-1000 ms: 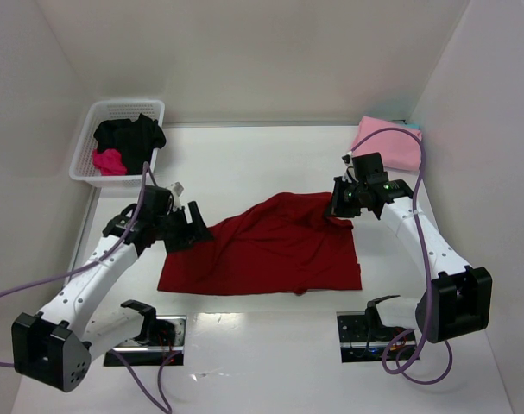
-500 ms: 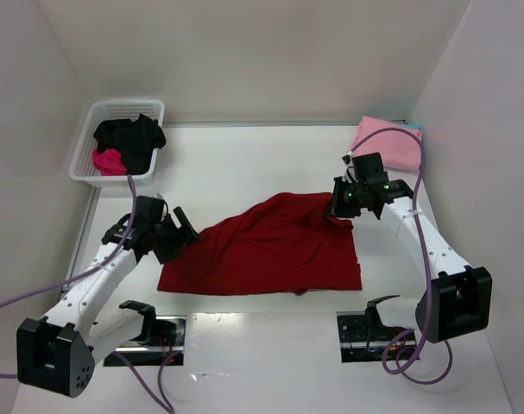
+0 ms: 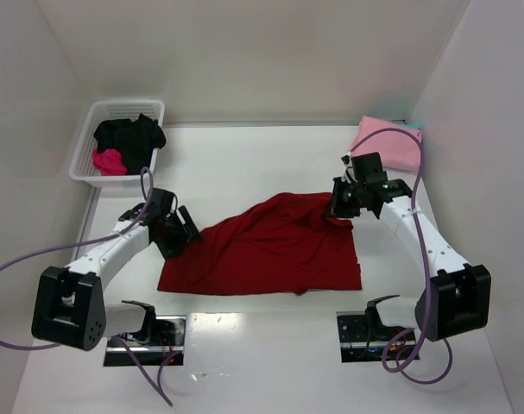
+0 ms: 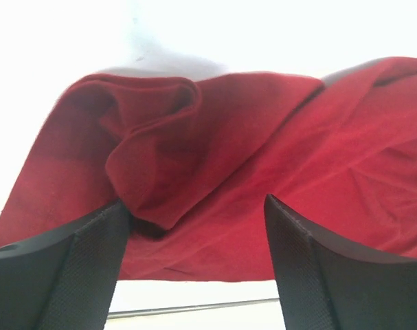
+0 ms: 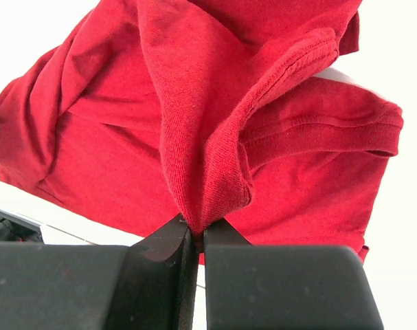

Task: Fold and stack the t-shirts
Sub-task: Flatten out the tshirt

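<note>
While the white basket sits at ten o'clock on the worktop, a crumpled black t-shirt and a magenta t-shirt lie bunched inside it. Toward four o'clock from the basket, the left claw is low at the nine o'clock edge of the dark red t-shirt. Its jaws are spread wide and clamp nothing. In the left wrist view, a rumpled fold of the red cloth bulges between the two dark fingers, right against the left one.

The dark red t-shirt lies spread across the middle of the worktop, flat along its six o'clock hem and drawn up into a ridge toward two o'clock. At that corner the right claw is closed tight on a pinch of the red cloth, with the fabric gathered into a peak at its tips. The light pink t-shirt lies folded square at two o'clock on the worktop, well apart from the red one.
</note>
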